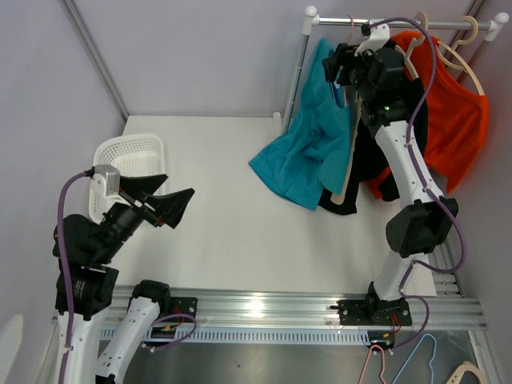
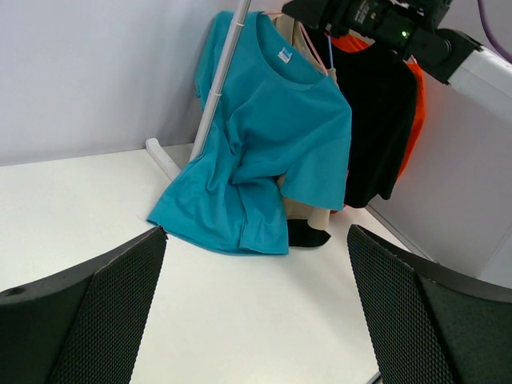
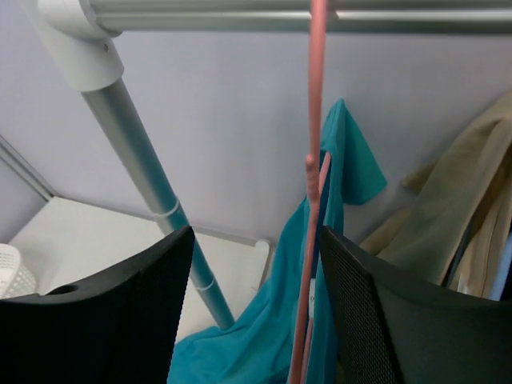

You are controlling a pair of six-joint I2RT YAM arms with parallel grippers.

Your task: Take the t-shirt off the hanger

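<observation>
A teal t-shirt (image 1: 308, 152) hangs on a thin pink hanger (image 3: 314, 200) at the left end of the clothes rail (image 1: 384, 22). Its lower half trails onto the white table (image 1: 232, 240). The shirt also shows in the left wrist view (image 2: 272, 136) and the right wrist view (image 3: 272, 344). My right gripper (image 1: 340, 72) (image 3: 256, 234) is up by the rail. Its jaws stand apart around the hanger's stem, which lies close to the right finger (image 3: 376, 320). High over the table's left, my left gripper (image 1: 172, 192) (image 2: 256, 232) is wide open and holds nothing.
A black shirt (image 1: 376, 160), an orange shirt (image 1: 456, 120) and a beige garment (image 3: 456, 208) hang further right on the rail. The rack's upright pole (image 1: 296, 72) stands beside the teal shirt. A white mesh basket (image 1: 128, 156) sits at the table's left. Spare hangers (image 1: 400, 364) lie below the front rail.
</observation>
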